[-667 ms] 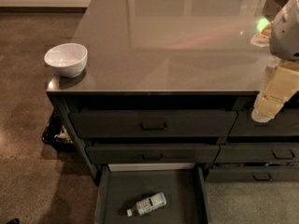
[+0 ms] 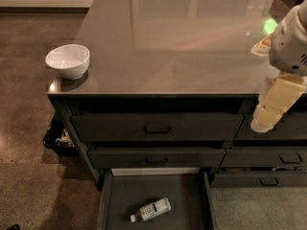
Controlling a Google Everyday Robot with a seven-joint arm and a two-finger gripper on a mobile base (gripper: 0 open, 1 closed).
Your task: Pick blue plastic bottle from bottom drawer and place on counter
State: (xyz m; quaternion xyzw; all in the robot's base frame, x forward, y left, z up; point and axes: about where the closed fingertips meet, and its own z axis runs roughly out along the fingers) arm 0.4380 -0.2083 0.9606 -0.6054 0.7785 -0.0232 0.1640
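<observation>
Pincer [image 2: 263, 121] hangs by the front edge of the desk [image 2: 182, 47]; it is released. One blue plastic bottle [image 2: 151, 209] lies on its side in the one open bottom drawer [image 2: 184, 193], low down and left of the pincer, well apart. One white bowl [image 2: 67, 60] sits far left on the desk

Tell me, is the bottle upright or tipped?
Tipped: the blue plastic bottle lies sideways on the bottom drawer floor; the gripper hangs upper right.

gripper [image 2: 264, 122] at right edge; bottom drawer [image 2: 125, 195] cut off below.
</observation>
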